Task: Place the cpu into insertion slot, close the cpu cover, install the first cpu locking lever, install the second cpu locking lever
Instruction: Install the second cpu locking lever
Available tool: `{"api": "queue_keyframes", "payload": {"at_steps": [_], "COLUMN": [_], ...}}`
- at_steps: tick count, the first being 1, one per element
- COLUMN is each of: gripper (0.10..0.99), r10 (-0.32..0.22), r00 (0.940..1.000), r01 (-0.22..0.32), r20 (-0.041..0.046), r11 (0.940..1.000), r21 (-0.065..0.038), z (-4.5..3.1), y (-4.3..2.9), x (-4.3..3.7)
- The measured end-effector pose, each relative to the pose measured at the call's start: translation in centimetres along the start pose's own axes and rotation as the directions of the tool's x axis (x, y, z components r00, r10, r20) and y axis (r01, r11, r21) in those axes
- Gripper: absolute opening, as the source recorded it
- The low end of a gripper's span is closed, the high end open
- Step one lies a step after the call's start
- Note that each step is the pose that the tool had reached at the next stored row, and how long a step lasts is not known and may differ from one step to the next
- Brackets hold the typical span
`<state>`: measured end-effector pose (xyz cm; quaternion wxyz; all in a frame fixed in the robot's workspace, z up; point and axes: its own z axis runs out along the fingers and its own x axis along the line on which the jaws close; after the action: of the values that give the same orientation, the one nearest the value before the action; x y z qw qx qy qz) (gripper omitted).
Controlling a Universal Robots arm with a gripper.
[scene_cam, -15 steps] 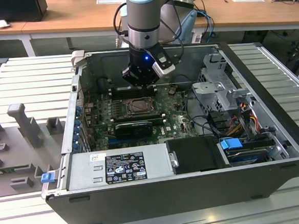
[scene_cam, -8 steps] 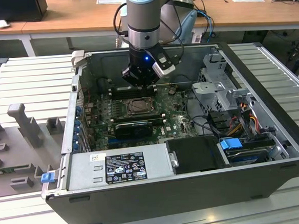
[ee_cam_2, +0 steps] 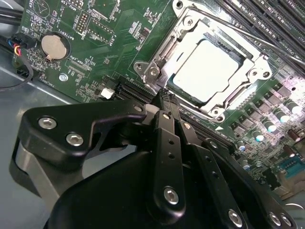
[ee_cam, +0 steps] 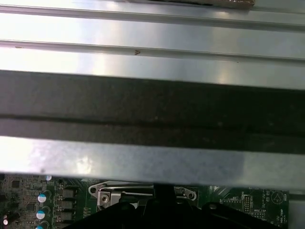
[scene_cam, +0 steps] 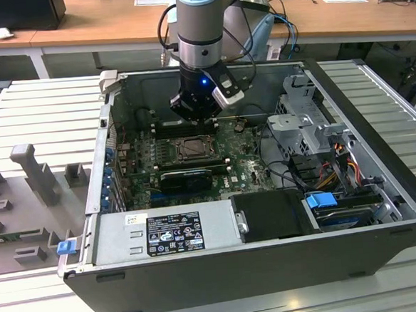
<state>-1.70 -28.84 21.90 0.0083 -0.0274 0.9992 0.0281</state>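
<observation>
The pale square cpu lies flat in the insertion slot on the green motherboard. The silvery cpu cover lies down over it, framing the chip through its square hole. My gripper is shut, its black fingertips pressed together right at the socket's rim beside a corner bracket; I see nothing held between them. In the exterior view the gripper hangs just behind the insertion slot inside the open computer case. A part of the socket's metal frame peeks out in the first wrist view.
Long black memory slots run beside the socket, and a coin battery sits on the board. A black expansion card, the grey power supply box and drive cages crowd the case. The case wall stands close.
</observation>
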Motion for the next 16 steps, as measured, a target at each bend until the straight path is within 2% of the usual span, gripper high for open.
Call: {"api": "queue_keyframes", "payload": {"at_steps": [5, 8, 10, 11, 12, 16], "gripper": [0.102, 0.102, 0.102, 0.102, 0.102, 0.102], "r10": [0.000, 0.000, 0.000, 0.000, 0.000, 0.000], "r00": [1.0000, 1.0000, 1.0000, 1.0000, 1.0000, 1.0000], "r01": [0.000, 0.000, 0.000, 0.000, 0.000, 0.000], "r20": [0.0001, 0.0000, 0.0000, -0.0001, -0.0003, -0.0004], "r11": [1.0000, 1.0000, 1.0000, 1.0000, 1.0000, 1.0000], "r21": [0.000, 0.000, 0.000, 0.000, 0.002, 0.005], "z": [-0.01, -0.30, -0.77, -1.21, -1.96, -2.80], "y": [-0.21, -0.22, -0.19, -0.16, -0.12, -0.08], "x": [0.01, 0.01, 0.00, -0.01, -0.03, -0.04]}}
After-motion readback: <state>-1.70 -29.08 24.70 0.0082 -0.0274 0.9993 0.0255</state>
